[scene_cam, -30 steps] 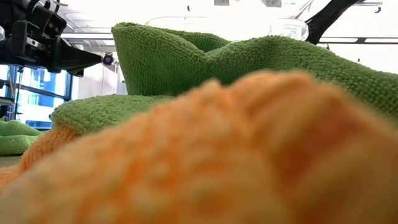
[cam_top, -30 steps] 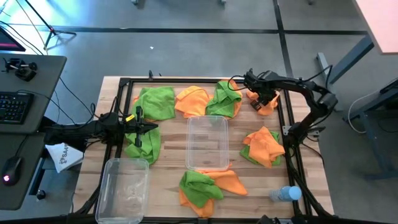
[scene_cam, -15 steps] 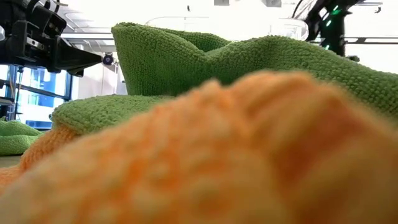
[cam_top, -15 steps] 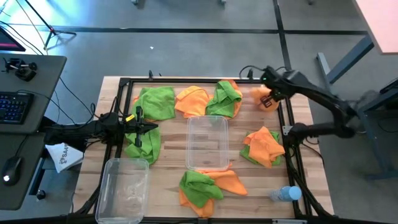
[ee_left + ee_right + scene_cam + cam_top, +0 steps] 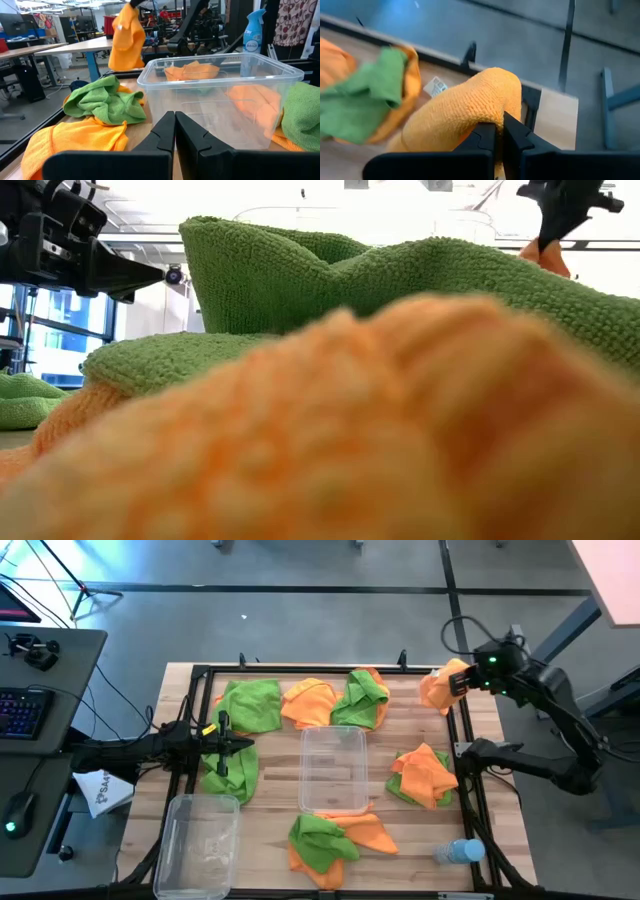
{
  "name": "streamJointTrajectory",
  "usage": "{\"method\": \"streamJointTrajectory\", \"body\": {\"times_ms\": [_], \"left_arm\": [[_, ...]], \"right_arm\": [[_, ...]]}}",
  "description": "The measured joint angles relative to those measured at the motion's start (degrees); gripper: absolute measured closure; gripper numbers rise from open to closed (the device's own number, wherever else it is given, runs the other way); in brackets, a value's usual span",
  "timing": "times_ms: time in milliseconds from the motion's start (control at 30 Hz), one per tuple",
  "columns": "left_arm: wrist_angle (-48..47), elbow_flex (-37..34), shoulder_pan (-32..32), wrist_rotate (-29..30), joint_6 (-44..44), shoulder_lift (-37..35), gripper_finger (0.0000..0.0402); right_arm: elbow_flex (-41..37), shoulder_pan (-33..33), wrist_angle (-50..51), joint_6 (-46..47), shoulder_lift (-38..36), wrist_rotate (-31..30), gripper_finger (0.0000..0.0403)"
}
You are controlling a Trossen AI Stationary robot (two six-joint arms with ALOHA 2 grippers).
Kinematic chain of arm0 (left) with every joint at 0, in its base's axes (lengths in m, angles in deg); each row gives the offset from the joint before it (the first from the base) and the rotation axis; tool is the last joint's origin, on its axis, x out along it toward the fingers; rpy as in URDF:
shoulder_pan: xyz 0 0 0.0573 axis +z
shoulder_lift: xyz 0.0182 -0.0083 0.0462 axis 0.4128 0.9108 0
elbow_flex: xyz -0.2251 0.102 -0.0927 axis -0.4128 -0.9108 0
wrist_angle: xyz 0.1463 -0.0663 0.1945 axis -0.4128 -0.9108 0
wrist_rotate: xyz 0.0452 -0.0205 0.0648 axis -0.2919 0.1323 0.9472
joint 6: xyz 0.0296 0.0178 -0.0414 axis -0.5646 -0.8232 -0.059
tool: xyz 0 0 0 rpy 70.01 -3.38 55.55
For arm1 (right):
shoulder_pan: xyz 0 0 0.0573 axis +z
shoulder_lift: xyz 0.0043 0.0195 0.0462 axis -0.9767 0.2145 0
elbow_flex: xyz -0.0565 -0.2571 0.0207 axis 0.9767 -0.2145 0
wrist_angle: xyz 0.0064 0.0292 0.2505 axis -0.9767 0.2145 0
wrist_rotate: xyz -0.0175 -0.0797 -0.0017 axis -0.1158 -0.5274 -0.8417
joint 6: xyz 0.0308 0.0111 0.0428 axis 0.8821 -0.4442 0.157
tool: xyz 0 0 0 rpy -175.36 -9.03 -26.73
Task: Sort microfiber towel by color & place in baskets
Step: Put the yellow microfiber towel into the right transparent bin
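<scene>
Now, from my remote station: the right gripper (image 5: 462, 681) is raised at the upper right of the high view, over the table's right rail, with its fingers (image 5: 485, 137) pinched on an orange microfiber towel (image 5: 438, 687). In the right wrist view that cloth (image 5: 465, 107) bulges over the closed fingertips; in the low view it hangs as an orange scrap (image 5: 545, 255) under the gripper (image 5: 560, 210) at top right.

The left gripper (image 5: 243, 745) sits at the left side of the table, mid-height in the high view, fingers pressed together and holding nothing that I can see. Its wrist view shows the fingertips (image 5: 174, 131) meeting just short of the centre basket (image 5: 222, 95).

Two clear baskets: one (image 5: 334, 770) at the centre of the table, the other (image 5: 197, 840) at lower left, overhanging the table edge. I see no towel in either in the high view.

Towels still on the wood:
- green (image 5: 250, 705) at upper left
- green (image 5: 230, 772) under the left gripper
- orange (image 5: 308, 703) top centre
- green-on-orange bundle (image 5: 362, 700) beside it
- orange-and-green heap (image 5: 424, 776) at right
- green-and-orange heap (image 5: 330, 840) at bottom centre, touching the centre basket's near edge

A spray bottle with a blue top stands at lower right.
</scene>
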Motion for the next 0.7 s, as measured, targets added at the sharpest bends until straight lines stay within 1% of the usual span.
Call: {"method": "streamJointTrajectory", "body": {"times_ms": [167,233,367,433,567,700], "left_arm": [[0.0,0.0,0.0,0.0,0.0,0.0,0.0401],[0.0,0.0,0.0,0.0,0.0,0.0,0.0402],[0.0,0.0,0.0,0.0,0.0,0.0,0.0402],[0.0,0.0,0.0,0.0,0.0,0.0,0.0402],[0.0,0.0,0.0,0.0,0.0,0.0,0.0401],[0.0,0.0,0.0,0.0,0.0,0.0,0.0402]], "right_arm": [[4.9,0.0,-0.3,-0.1,-0.5,1.4,0.0402],[6.3,0.0,-2.0,-1.4,-0.5,4.8,0.0402],[7.1,1.2,-8.4,-3.7,-0.5,16.1,0.0402],[7.1,3.0,-11.2,-3.4,-0.5,19.1,0.0402],[7.1,8.7,-16.1,-3.4,0.0,21.3,0.0403],[7.1,16.2,-21.5,-3.3,1.2,22.9,0.0403]]}}
